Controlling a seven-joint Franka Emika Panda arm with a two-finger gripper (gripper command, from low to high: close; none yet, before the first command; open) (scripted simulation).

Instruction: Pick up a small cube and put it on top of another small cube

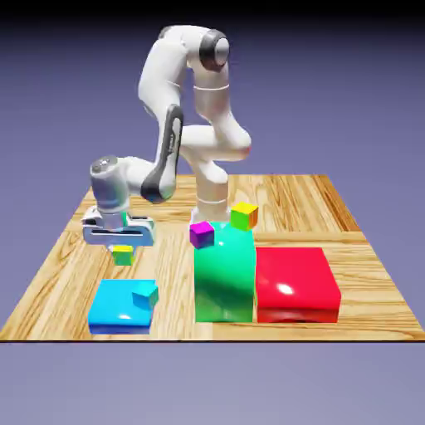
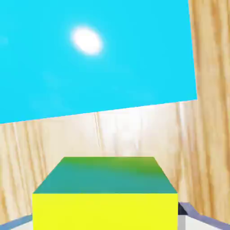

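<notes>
Clamped the small cube [image 2: 105, 211] near the blue block [image 1: 121, 307]

Had the jaws of the gripper [image 1: 123, 247] closed on opposite sides of that yellow-topped, green-sided cube. Pointed downward at the exterior view's left. Could not tell contact with the wooden table [image 1: 58, 290] from a gap. Saw the tall green block [image 1: 224, 278] farther toward the exterior view's right.
</notes>
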